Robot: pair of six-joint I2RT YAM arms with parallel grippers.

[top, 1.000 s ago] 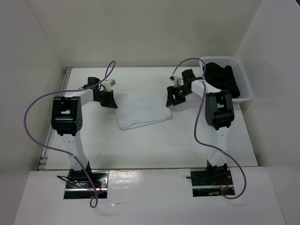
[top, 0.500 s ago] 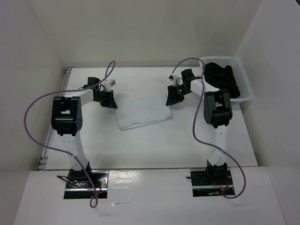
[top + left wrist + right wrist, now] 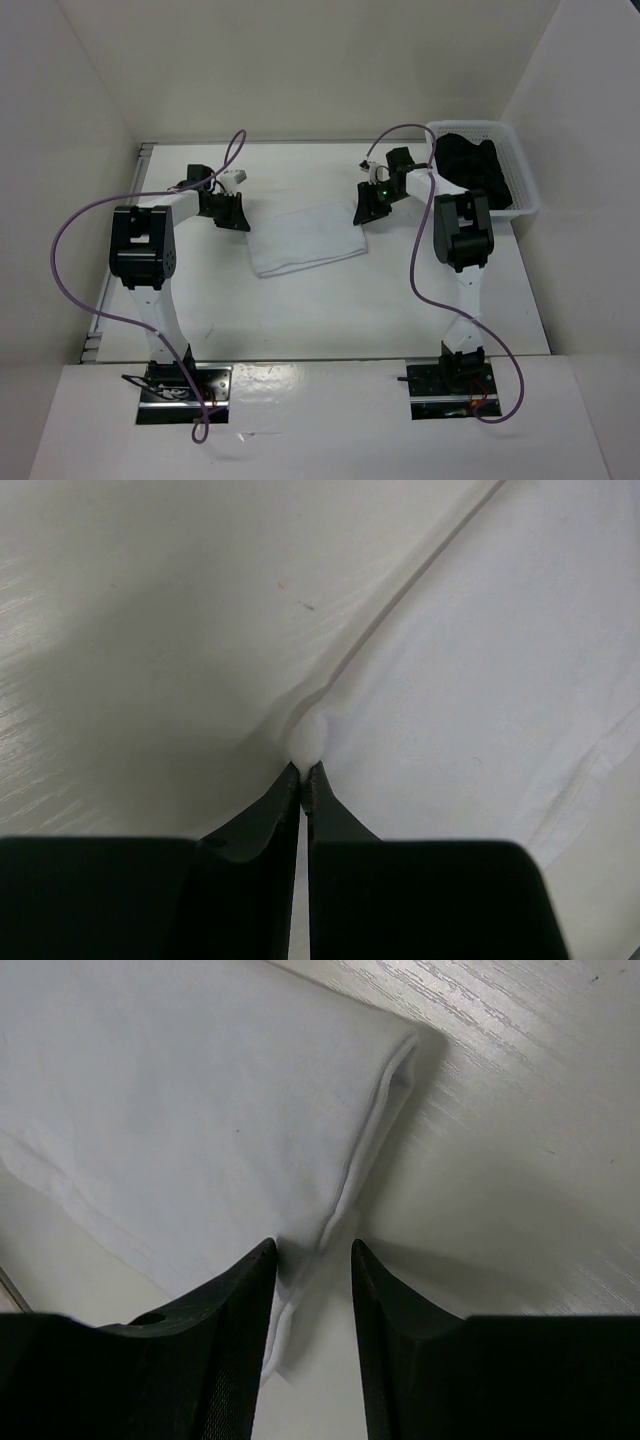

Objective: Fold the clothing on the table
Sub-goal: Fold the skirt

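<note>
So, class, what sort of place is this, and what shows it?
Probably a robot test cell: a left arm and right arm bolted to a white table, plain walls boxing it in, and white clothing lying on it.

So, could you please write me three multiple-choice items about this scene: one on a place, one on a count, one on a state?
1. Where does the black cloth garment lie?
A. In the white plastic mesh basket.
B. On a chair.
C. On a hanger.

2. How many garments are in view?
A. One.
B. Two.
C. Four.

3. How does the left pincer stand?
A. Wide open in the air.
B. Shut on a corner of the thin white fabric garment.
C. Shut on the basket's rim.

Answers:
1 A: the black cloth fills the basket at the far right corner of the large flat white table.
2 B: one is black and one is white.
3 B: the left wrist view shows the jaws together, with a nub of white fabric at their tips.
</note>
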